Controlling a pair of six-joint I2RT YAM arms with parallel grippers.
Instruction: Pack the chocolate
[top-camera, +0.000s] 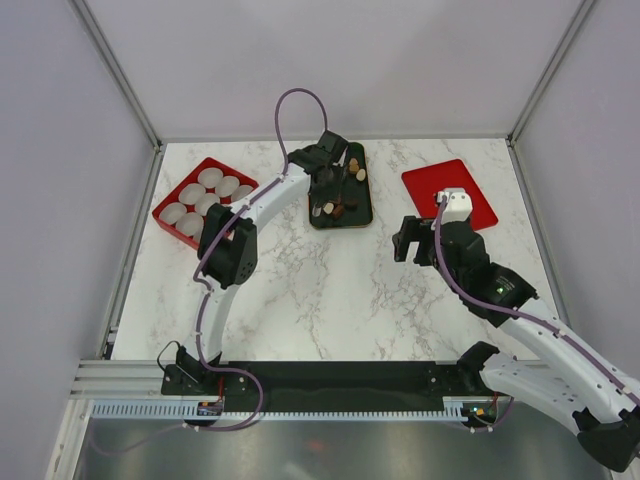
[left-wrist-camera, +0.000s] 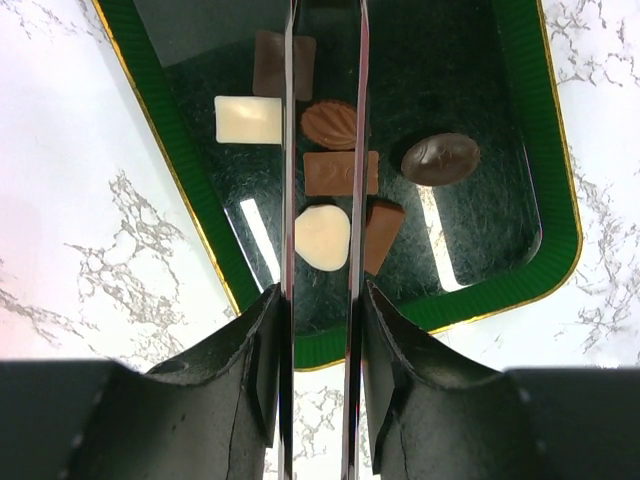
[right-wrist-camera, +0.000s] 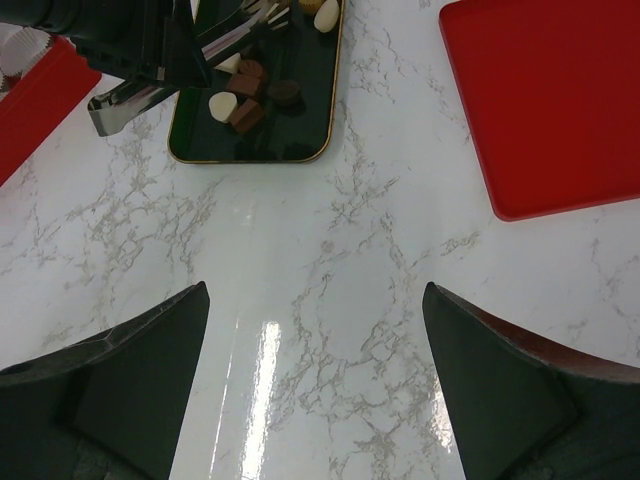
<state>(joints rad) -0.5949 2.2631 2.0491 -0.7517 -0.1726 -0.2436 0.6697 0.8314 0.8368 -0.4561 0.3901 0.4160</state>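
Chocolate (top-camera: 338, 208) lies loose on a dark green tray (top-camera: 362, 212) at the far middle of the table (top-camera: 330, 300), with most pieces in the tray's near half and a few at its far end. The tray's long axis runs near to far. In the left wrist view a dark oval piece (left-wrist-camera: 440, 159) and a white block (left-wrist-camera: 248, 119) lie with their long axes across the tray. A brown wedge (left-wrist-camera: 382, 232) lies lengthwise along it, just beside a cream heart (left-wrist-camera: 322, 237).

The left gripper (left-wrist-camera: 320, 310) is over the tray, its jaws pinching metal tongs (left-wrist-camera: 291, 200). The tongs' two blades run close together and parallel above the pieces, along the tray. The right gripper (right-wrist-camera: 315, 330) hangs over bare table nearer in, its jaws spread wide with nothing between them.

A red box (right-wrist-camera: 35, 105) of white paper cups (top-camera: 210, 178) sits left of the tray, and a flat red lid (top-camera: 450, 195) sits right of it. The table is white marble with grey veins, enclosed by pale wall panels.
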